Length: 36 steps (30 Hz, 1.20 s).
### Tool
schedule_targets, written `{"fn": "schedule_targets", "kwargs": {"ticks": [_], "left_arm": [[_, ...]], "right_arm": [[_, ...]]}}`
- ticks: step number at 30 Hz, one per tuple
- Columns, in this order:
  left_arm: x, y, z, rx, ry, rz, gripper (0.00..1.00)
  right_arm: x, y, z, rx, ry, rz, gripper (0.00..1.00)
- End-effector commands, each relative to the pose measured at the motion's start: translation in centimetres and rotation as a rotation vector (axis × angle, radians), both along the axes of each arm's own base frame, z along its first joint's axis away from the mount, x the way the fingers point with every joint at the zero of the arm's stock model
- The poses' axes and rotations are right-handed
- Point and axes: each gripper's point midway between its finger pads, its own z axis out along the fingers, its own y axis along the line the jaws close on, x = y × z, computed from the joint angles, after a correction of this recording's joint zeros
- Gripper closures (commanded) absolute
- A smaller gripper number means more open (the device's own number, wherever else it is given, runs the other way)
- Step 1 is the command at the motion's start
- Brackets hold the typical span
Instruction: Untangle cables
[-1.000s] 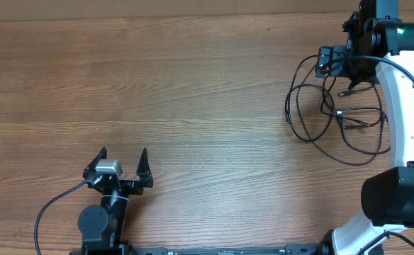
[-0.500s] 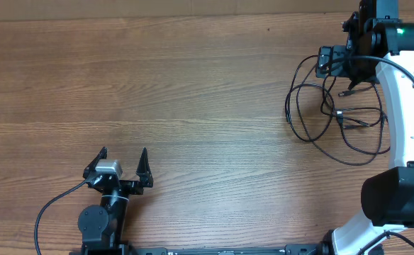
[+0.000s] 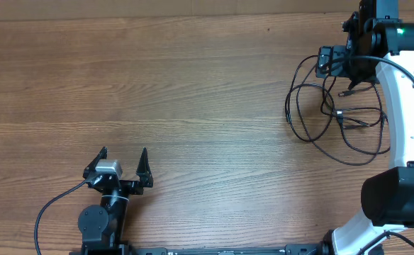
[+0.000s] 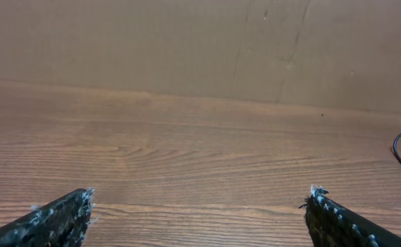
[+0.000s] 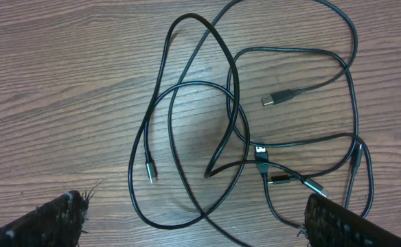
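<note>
Nearest the robot's side of the table (image 3: 193, 92), the overhead view shows the left gripper (image 3: 123, 152) low by its base, pointing away across the wood, its two fingers spread wide with nothing between them; a thin black cord (image 3: 51, 205) curls off from the camera on the left gripper. The left wrist view confirms the wide spread; bare wood grain lies between the two dark fingertips (image 4: 63, 216); this view shows the plain brown wall (image 4: 187, 48) behind the far table edge, and a sliver of black cable loop at its right border.

Farther off, on the right, the right arm (image 3: 402, 113) reaches as a long white link from its dark base to the far right corner; a small green light (image 3: 401, 30) glows near its wrist.

The right wrist view gives what the overhead cannot; the right gripper (image 5: 195, 202) is open wide and grips nothing; the cables (image 5: 261, 152) lie flat on the wood between and beyond its fingertips, loops crossing in a loose tangle; one silver-tipped plug (image 5: 281, 97) points left inside a loop; another plug (image 5: 150, 171) lies at the left.
</note>
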Motion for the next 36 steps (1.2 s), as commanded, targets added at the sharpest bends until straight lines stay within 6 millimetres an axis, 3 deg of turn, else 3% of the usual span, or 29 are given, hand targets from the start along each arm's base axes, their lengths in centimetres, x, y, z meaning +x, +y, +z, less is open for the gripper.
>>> {"fn": "schedule_targets", "kwargs": {"ticks": [1, 5, 11, 19, 28, 32, 36], "left_arm": [[0.0, -0.1, 0.0, 0.022, -0.008, -0.002, 0.00], [0.0, -0.1, 0.0, 0.022, -0.007, -0.003, 0.00], [0.0, -0.1, 0.0, 0.022, -0.008, -0.002, 0.00], [0.0, -0.1, 0.0, 0.022, -0.007, -0.003, 0.00], [0.0, -0.1, 0.0, 0.022, -0.008, -0.003, 0.00], [0.0, -0.1, 0.0, 0.022, -0.007, -0.003, 0.01], [0.0, -0.1, 0.0, 0.022, -0.008, -0.003, 0.00]], "right_arm": [[0.1, 0.0, -0.4, 0.007, 0.007, -0.004, 0.00], [-0.1, 0.3, 0.7, 0.005, -0.021, 0.003, 0.00], [-1.9, 2.1, 6.2, 0.001, -0.163, 0.047, 0.00], [-6.8, 3.6, 14.7, 0.003, -0.403, 0.090, 0.00], [-13.0, 3.4, 21.4, 0.002, -0.625, 0.089, 0.00], [-15.2, 3.6, 22.0, 0.005, -0.664, 0.099, 0.00], [-17.3, 4.4, 19.7, 0.017, -0.634, 0.136, 0.00]]}}
